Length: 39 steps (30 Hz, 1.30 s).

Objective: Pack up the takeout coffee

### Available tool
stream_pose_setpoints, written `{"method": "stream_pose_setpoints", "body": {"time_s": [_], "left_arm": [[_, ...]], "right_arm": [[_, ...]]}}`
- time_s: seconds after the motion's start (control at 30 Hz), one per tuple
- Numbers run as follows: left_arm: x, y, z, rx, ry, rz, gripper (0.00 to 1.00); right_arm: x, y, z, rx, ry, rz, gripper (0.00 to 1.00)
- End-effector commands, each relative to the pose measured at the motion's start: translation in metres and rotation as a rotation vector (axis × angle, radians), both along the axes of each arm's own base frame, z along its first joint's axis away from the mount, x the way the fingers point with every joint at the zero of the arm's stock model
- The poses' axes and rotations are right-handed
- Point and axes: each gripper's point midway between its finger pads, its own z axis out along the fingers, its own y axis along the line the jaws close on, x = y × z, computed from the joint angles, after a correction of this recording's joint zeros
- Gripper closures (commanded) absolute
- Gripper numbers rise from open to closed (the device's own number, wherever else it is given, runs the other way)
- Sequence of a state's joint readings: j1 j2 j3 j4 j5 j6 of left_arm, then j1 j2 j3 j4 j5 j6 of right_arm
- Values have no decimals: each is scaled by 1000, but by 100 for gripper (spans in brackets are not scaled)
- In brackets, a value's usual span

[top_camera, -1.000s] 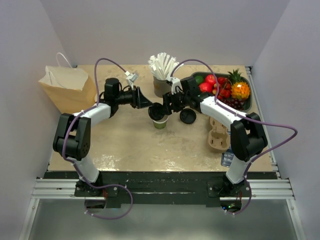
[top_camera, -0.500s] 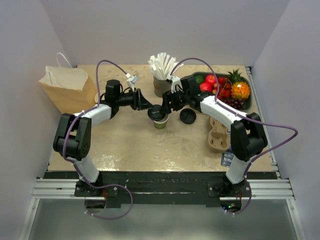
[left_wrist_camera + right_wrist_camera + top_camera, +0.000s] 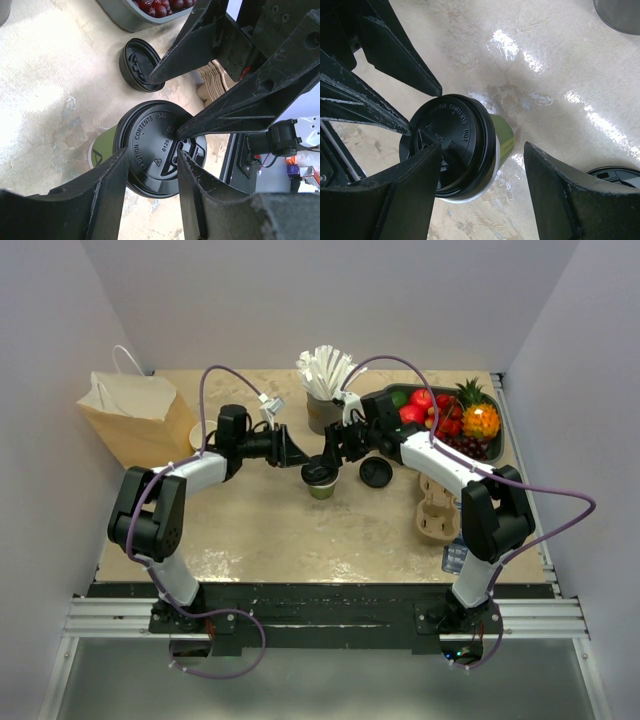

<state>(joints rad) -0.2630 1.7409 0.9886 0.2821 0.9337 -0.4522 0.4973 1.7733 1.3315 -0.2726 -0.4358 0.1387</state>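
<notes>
The takeout coffee (image 3: 320, 480) is a small green cup standing mid-table with a black lid on top; it also shows in the left wrist view (image 3: 159, 147) and the right wrist view (image 3: 454, 145). My left gripper (image 3: 298, 454) comes in from the left and hovers open just above the lid (image 3: 152, 156). One of its fingers (image 3: 107, 190) lies by the lid's edge and nothing sits between the two. My right gripper (image 3: 327, 454) comes in from the right, open wide (image 3: 482, 149). One of its fingers (image 3: 412, 190) is over the lid and the other stands off the cup's green wall.
A second black lid (image 3: 375, 472) lies on the table right of the cup. A cardboard cup carrier (image 3: 434, 508) sits at the right, a fruit tray (image 3: 497, 445) behind it. A grey cup of straws (image 3: 322, 412) stands at the back and a paper bag (image 3: 135, 418) at the left.
My right gripper has barely moved at the cup, and the lid is on top. My left gripper has shifted slightly right and down toward the lid.
</notes>
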Motion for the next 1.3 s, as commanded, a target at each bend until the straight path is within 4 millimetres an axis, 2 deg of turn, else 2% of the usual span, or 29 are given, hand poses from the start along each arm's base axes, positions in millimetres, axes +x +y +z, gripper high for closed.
{"method": "stream_pose_setpoints", "body": {"time_s": [0.0, 0.27, 0.7, 1.03, 1.27], "left_arm": [[-1, -4, 22, -25, -78, -18, 52], [-2, -8, 33, -58, -86, -31, 53], [-8, -14, 35, -69, -83, -57, 53], [-11, -17, 35, -71, -80, -69, 53], [-13, -21, 47, -91, -104, -87, 53]], "right_arm": [[7, 7, 31, 44, -67, 0, 30], [1, 1, 31, 28, -54, -4, 30], [-9, -6, 28, 13, -44, -3, 29], [-14, -13, 18, -18, -29, -14, 26], [-14, -12, 16, -21, -25, -13, 25]]}}
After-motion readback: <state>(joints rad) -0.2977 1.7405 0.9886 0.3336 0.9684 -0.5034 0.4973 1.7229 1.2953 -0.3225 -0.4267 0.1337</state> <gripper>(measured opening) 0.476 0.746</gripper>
